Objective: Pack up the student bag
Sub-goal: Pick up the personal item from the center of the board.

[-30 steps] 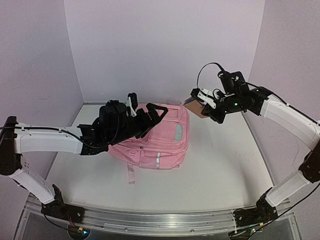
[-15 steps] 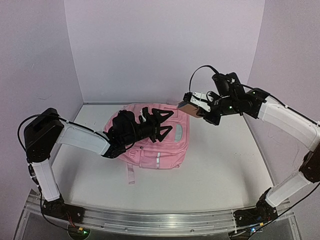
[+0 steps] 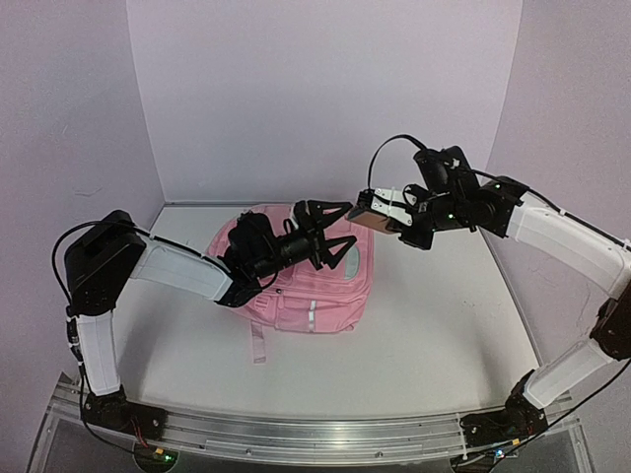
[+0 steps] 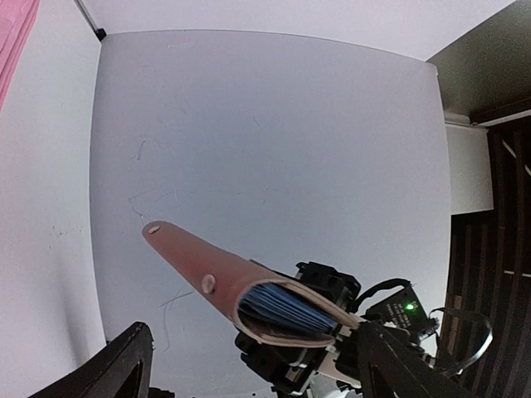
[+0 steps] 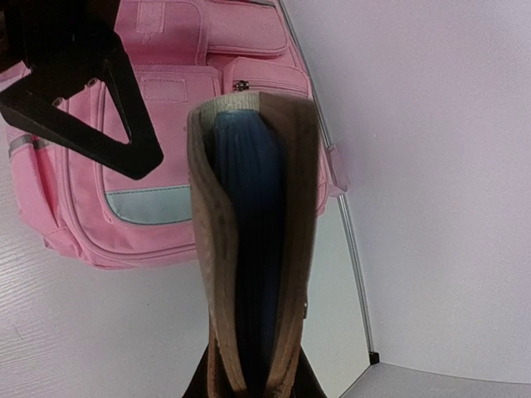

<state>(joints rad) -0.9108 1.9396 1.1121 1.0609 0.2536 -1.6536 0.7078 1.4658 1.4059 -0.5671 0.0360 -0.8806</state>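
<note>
The pink student bag (image 3: 301, 281) lies flat on the white table, front pockets up, and fills the upper left of the right wrist view (image 5: 166, 178). My right gripper (image 3: 392, 210) is shut on a brown-covered notebook (image 3: 367, 216) with blue page edges (image 5: 249, 249), held in the air over the bag's far right corner. My left gripper (image 3: 337, 228) hovers above the bag, open, its black fingers (image 5: 91, 108) spread just left of the notebook. In the left wrist view the notebook (image 4: 249, 290) points between the fingers (image 4: 124, 365) without touching them.
Lilac walls close off the table at the back and both sides; the right wall (image 5: 415, 166) is well away from the notebook. A metal rail (image 3: 315, 434) runs along the near edge. White tabletop (image 3: 434, 325) shows to the bag's right.
My left gripper swung right across the bag to the notebook, jaws staying wide. My right gripper brought the notebook left and a little lower, toward it.
</note>
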